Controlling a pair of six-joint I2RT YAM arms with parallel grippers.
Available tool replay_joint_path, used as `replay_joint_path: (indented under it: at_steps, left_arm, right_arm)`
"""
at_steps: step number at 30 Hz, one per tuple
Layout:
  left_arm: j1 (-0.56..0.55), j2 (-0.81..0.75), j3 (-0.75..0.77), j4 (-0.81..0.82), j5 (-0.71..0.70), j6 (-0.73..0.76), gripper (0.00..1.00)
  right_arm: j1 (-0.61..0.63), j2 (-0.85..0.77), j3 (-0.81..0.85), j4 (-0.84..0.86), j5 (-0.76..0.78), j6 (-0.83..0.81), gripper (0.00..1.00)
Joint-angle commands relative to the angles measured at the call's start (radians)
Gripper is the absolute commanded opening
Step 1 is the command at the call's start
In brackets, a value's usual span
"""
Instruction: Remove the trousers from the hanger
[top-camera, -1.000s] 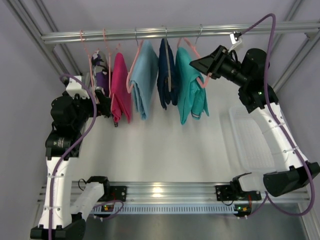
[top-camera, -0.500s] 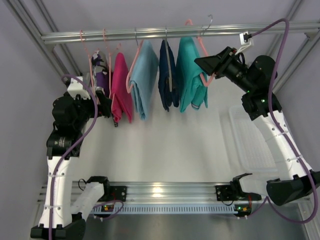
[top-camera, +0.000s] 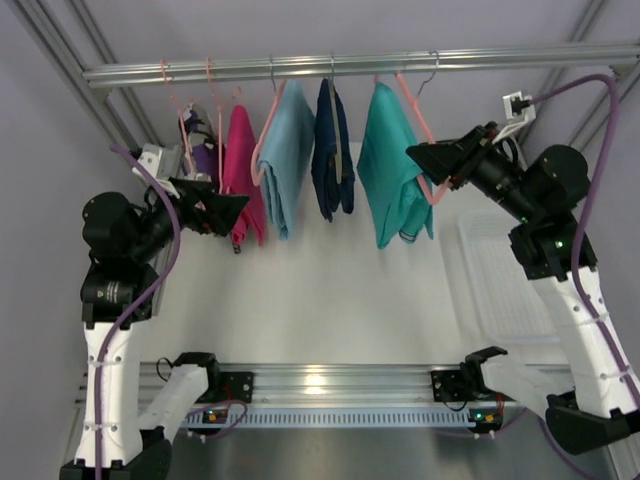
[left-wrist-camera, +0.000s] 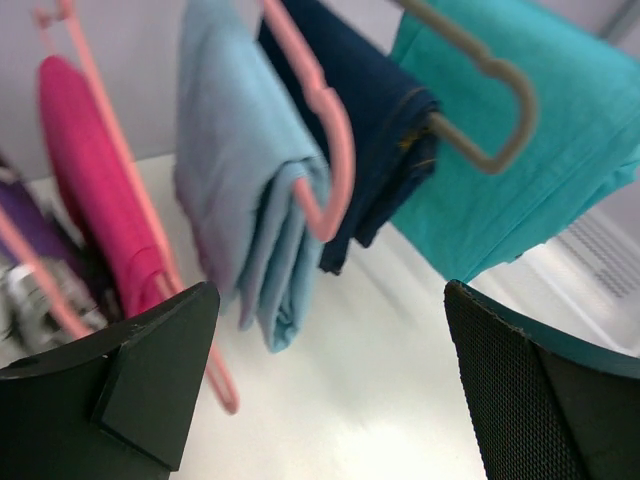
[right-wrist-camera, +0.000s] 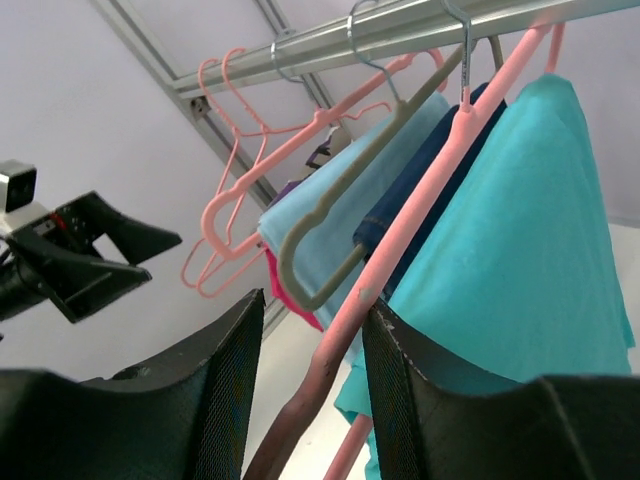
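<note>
hanger (right-wrist-camera: 425, 190) clamped in right claw (right-wrist-camera: 312, 392), trousers (right-wrist-camera: 520, 240) draped just beyond

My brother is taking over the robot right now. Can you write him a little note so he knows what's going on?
Right gripper: shut on the hanger, near its lower corner.
Left gripper: open, holding nothing, over by the magenta garment.
Trousers: draped over the hanger, not yet off. The hanger's hook is up at the rail; I cannot tell if it is hooked on.
Done: hanger gripped.
Left: probably bring the left gripper across, grab the trousers and pull them off the hanger.
</note>
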Motion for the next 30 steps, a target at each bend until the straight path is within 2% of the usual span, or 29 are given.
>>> replay_joint_path:
  at_steps: [1, 6, 9, 10, 11, 12, 13, 15, 16, 17, 19, 24, 27, 30]
  left_arm:
    - [0.003, 0.016, 0.006, 0.173, 0.229, -0.087, 0.99]
    - [-0.003, 0.049, 0.008, 0.261, 0.280, 0.034, 0.99]
    - [-0.055, 0.106, 0.043, 0.285, 0.224, 0.215, 0.99]
    - [-0.111, 0.123, 0.060, 0.278, 0.198, 0.343, 0.99]
    - [-0.146, 0.158, 0.098, 0.275, 0.173, 0.408, 0.99]
    - [-0.239, 0.174, 0.110, 0.275, 0.105, 0.477, 0.98]
    - [-0.303, 0.184, 0.115, 0.290, 0.051, 0.619, 0.98]
    - [-0.425, 0.213, 0.112, 0.351, -0.081, 0.771, 0.98]
    - [-0.525, 0.226, 0.109, 0.371, -0.106, 0.904, 0.98]
    - [-0.568, 0.250, 0.107, 0.430, -0.131, 0.950, 0.97]
    - [-0.662, 0.276, 0.101, 0.507, -0.169, 1.029, 0.96]
    - [-0.780, 0.329, 0.040, 0.769, -0.149, 1.182, 0.94]
    - [-0.819, 0.375, 0.061, 0.813, -0.126, 1.189, 0.93]
    - [-0.848, 0.440, 0.126, 0.785, -0.105, 1.198, 0.92]
  right_arm:
    - [0.001, -0.135, 0.003, 0.133, 0.011, -0.099, 0.00]
    - [0.001, -0.228, -0.055, 0.035, 0.043, -0.121, 0.00]
    - [0.003, -0.262, -0.075, 0.010, 0.051, -0.112, 0.00]
    - [0.001, -0.264, -0.077, -0.002, 0.056, -0.104, 0.00]
    - [0.001, -0.270, -0.077, -0.008, 0.056, -0.103, 0.00]
    - [0.003, -0.273, -0.075, -0.016, 0.063, -0.100, 0.00]
    - [0.001, -0.274, -0.077, -0.028, 0.065, -0.103, 0.00]
    - [0.001, -0.283, -0.081, -0.034, 0.069, -0.113, 0.00]
    - [0.003, -0.283, -0.081, -0.035, 0.068, -0.118, 0.00]
    - [0.001, -0.287, -0.080, -0.045, 0.065, -0.126, 0.00]
    - [0.001, -0.287, -0.069, -0.057, 0.056, -0.150, 0.00]
    - [0.001, -0.290, -0.013, -0.119, 0.033, -0.188, 0.00]
    - [0.001, -0.299, 0.008, -0.160, 0.019, -0.211, 0.00]
    - [0.001, -0.319, 0.003, -0.174, 0.004, -0.221, 0.00]
